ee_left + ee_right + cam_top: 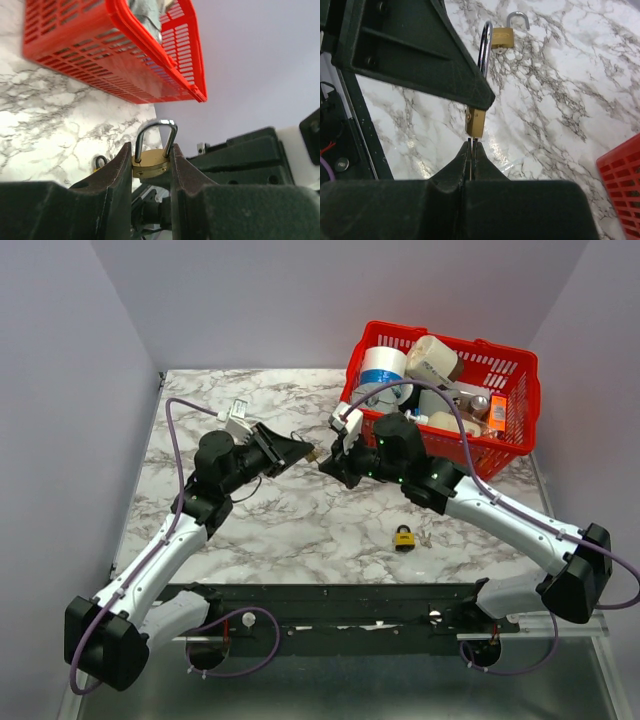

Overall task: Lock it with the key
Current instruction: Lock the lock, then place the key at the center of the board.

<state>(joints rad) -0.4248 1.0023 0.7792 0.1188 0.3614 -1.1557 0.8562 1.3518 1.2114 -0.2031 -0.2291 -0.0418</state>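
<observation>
My left gripper [300,452] is shut on a small brass padlock [316,454] and holds it in the air above the marble table. In the left wrist view the padlock [150,162] sits between the two fingers of the left gripper [151,154], with its steel shackle pointing up. My right gripper [335,462] meets it from the right. In the right wrist view the right gripper [472,142] is shut on a thin key blade [472,144], whose tip touches the underside of the padlock body [476,122].
A second padlock, a yellow one, lies on the table near the front, and a third, of brass, is seen in the right wrist view [502,37] with its shackle open. A red basket [520,370] full of several items stands at the back right.
</observation>
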